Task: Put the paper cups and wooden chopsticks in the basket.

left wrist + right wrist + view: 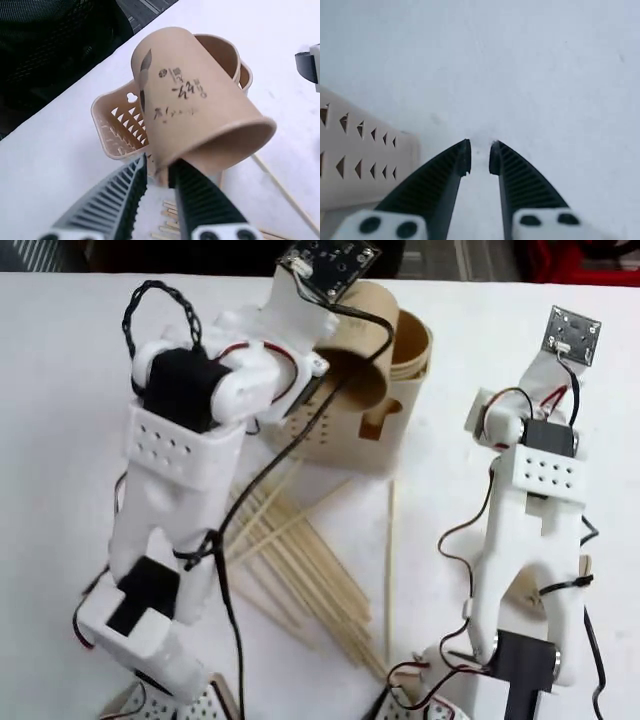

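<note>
On the white table [60,390], one beige perforated basket [340,430] is standing at the far middle. One paper cup [200,105] is hanging tilted over it, mouth toward the near side. At least one more cup [415,350] is sitting inside the basket, with its rims nested too closely to count. Wooden chopsticks [300,560] are lying in one loose, fanned pile in front of the basket, overlapping too much for an exact count, and one single chopstick [389,560] is lying just beside the pile.

Two arms are working here. The left arm [180,460] is stretching forward to the basket, and the left gripper [159,167] is pinching the tilted cup by its rim. The right arm [535,510] is reaching toward the far side next to the basket. The right gripper [479,157] is hovering low over bare table with its jaws drawn almost together, gripping nothing.

Beyond the far table edge, dark furnishings are showing.
</note>
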Controlling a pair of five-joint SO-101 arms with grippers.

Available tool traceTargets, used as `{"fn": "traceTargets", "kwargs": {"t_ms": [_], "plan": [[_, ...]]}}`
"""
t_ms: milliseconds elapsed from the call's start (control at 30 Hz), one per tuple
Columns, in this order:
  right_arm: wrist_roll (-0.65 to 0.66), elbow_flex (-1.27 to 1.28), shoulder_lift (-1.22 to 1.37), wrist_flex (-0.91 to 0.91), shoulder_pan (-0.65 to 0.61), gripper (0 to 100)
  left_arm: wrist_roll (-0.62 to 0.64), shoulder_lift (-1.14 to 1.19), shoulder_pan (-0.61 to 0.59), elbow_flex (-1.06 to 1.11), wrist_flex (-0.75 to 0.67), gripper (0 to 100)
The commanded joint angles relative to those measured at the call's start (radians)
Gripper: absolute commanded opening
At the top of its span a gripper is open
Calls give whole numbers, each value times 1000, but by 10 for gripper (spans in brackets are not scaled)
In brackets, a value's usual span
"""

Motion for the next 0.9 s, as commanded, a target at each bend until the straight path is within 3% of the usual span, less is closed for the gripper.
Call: {"fn": "traceTargets", "kwargs": {"t_ms": [0,300,600,867], "plan": [[-2,-6,-25,-13,5,74,77,-2,8,-31,-54,217],[0,-6,-25,-12,5,74,98,-1,12,14,-146,225],[0,-6,-25,-12,4,74,103,-2,12,149,-328,224],[0,-6,-25,-12,4,74,97,-2,13,147,-370,20]]}}
